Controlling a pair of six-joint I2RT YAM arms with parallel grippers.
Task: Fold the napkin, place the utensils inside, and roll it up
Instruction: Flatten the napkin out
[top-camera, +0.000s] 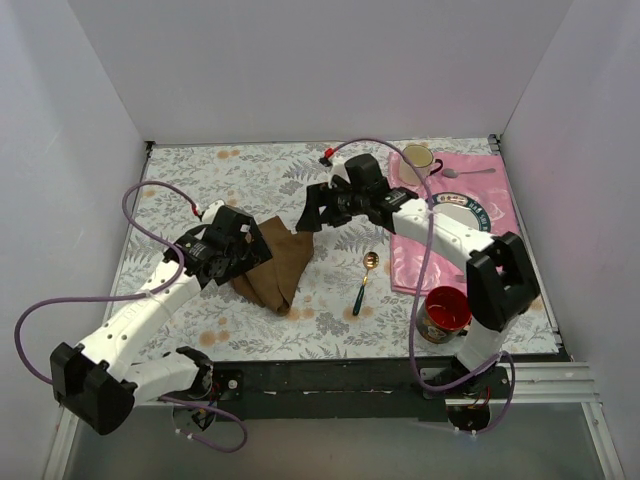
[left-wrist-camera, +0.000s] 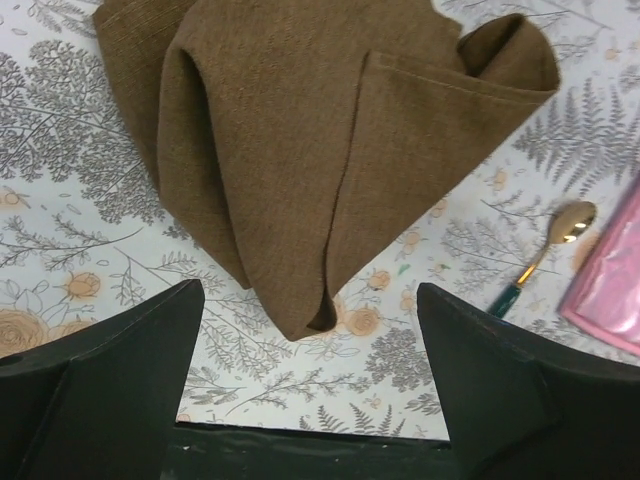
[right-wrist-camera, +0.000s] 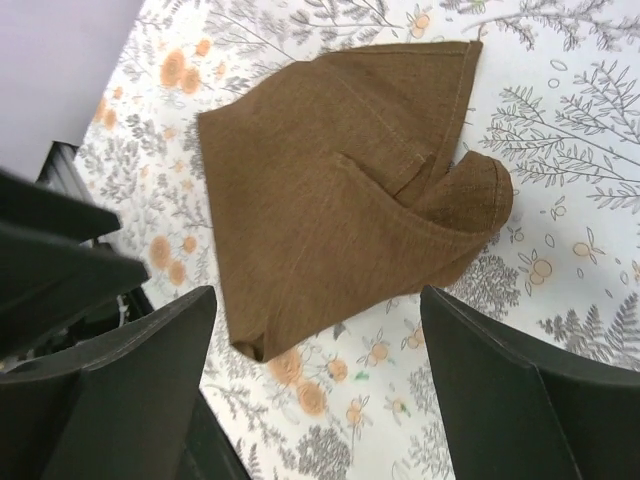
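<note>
On the floral tabletop (top-camera: 200, 170), the left tool (top-camera: 245, 250) hangs over the left edge of the napkin (top-camera: 275, 265) with its fingers spread wide and nothing between them; in the left wrist view a folded corner of the brown cloth points toward the gap without being pinched; the napkin lies left of centre, loosely folded into a rough triangle with overlapping layers and a small rounded bulge at one corner, its stitched hems showing in the right wrist view; the right tool (top-camera: 310, 215) hovers just beyond the cloth's far right corner, likewise gaping wide and holding nothing; further right, well apart from the napkin, the spoon (top-camera: 364, 282) with the gold bowl and dark green handle rests flat on the tabletop, bowl toward the far side; just beside it starts the pink placemat (top-camera: 405, 260), bearing a plate (top-camera: 470, 215) partly hidden by the right arm, a mug (top-camera: 417, 158) and a silver spoon (top-camera: 468, 172); a red cup (top-camera: 445, 312) stands at the near right.
</note>
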